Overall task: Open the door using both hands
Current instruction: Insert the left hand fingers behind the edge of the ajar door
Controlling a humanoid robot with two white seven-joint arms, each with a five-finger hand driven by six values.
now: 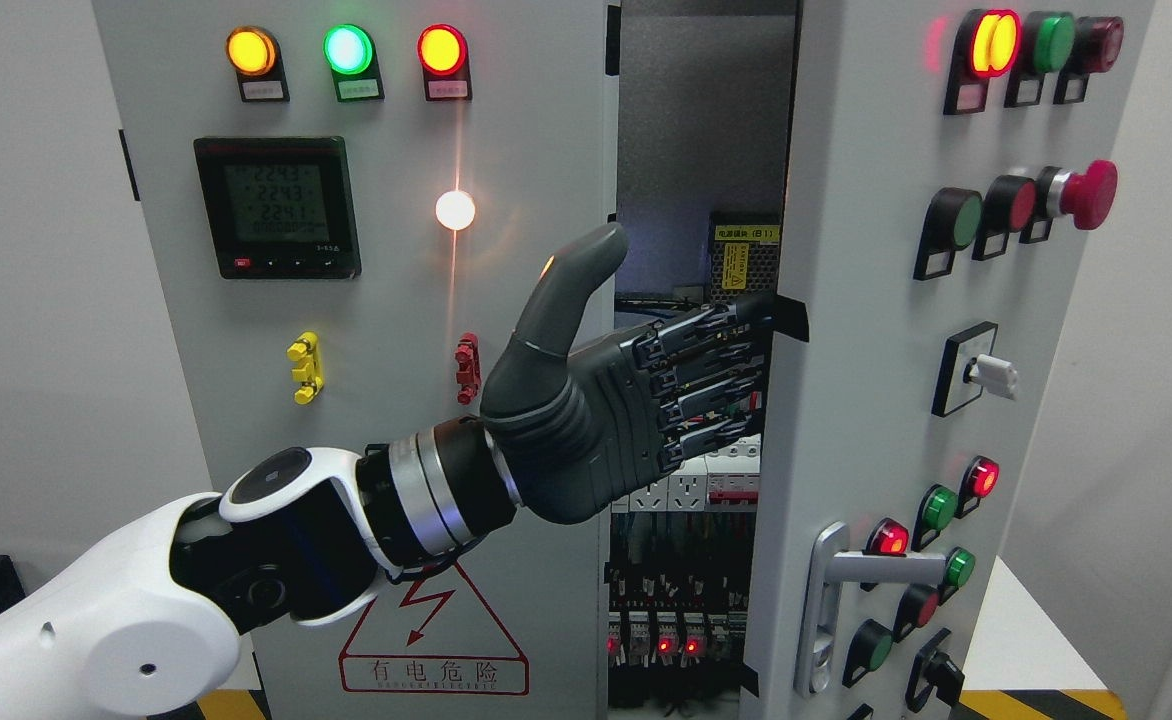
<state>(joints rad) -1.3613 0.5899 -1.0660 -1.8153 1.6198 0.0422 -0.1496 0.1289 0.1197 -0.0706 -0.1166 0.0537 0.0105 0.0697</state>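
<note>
The right-hand cabinet door [886, 400] stands partly open, swung out toward the camera on hinges that seem to lie at its right side. Its free edge is just right of the dark gap [691, 400], through which breakers and wiring show. The left robot hand [636, 400] reaches across from the lower left, thumb raised and apart. Its four fingers [706, 345] are straight behind that free edge above the door handle [846, 590], so it is not gripping the door's edge. The right arm is out of view.

To do this step well, I judge the fingers should curl behind the edge while the arm pulls along the door's arc. A straight pull would make the fingertips slide off the thin sheet. Keep the knuckles clear of the live parts inside the gap, and keep the wrist off the left door's [366, 300] red terminal block [467, 367].

The door's long axis is vertical. Its face, carrying pilot lamps and a red emergency button [1086, 193], points toward the camera's right, angled away from the closed plane.
</note>
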